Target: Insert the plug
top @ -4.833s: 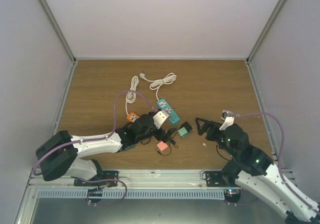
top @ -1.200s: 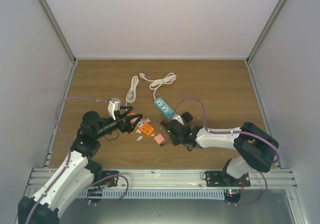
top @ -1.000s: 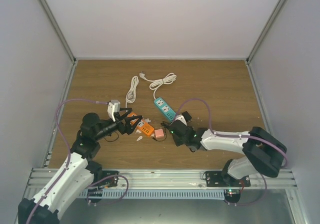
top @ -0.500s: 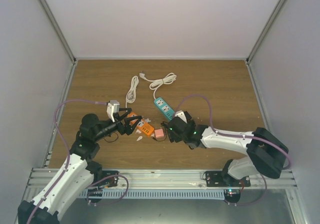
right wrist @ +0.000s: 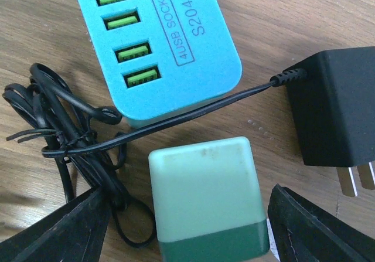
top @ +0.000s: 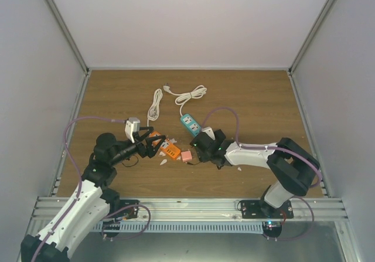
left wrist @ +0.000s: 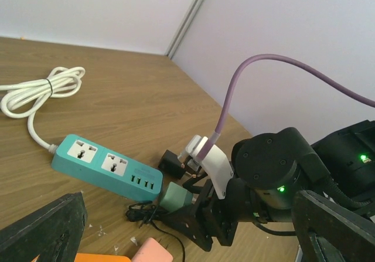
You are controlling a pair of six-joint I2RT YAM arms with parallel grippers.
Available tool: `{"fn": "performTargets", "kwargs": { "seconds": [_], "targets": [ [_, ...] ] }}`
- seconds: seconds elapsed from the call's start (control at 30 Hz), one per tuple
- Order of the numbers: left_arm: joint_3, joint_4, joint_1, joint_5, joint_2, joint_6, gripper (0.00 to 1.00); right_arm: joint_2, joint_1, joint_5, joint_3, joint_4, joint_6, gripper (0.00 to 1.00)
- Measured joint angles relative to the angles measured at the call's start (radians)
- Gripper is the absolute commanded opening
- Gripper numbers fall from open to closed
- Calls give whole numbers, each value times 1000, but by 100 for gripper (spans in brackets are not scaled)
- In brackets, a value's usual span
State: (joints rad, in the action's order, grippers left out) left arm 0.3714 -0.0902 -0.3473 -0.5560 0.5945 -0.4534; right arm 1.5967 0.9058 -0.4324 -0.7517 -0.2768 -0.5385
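Plug (right wrist: 331, 106) cut off by right wrist view's edge.

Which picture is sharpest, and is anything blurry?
Right wrist view: sharpest, the label on the teal power strip reads clearly; right fingers at the bottom corners are soft. Left wrist view: left fingers blurred. Top view: flat even light, little detail.

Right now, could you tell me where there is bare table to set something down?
The table is bare between the teal power strip and the right wall, and left of the bundled white cord. Crowded between the left gripper and right gripper: orange block, pink block, green block, black plug.
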Motion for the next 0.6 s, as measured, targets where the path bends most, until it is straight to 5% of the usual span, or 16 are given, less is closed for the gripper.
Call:
{"fn": "performTargets", "kwargs": {
  "seconds": [0.33, 0.6],
  "targets": [
    [0, 5, 0, 23, -6, 2, 99, -28, -4, 21, 35, 37, 5, 59],
    [0, 8, 0, 26, -16, 9, 99, -55, -15, 41, 74, 54, -8, 73]
  ]
}}
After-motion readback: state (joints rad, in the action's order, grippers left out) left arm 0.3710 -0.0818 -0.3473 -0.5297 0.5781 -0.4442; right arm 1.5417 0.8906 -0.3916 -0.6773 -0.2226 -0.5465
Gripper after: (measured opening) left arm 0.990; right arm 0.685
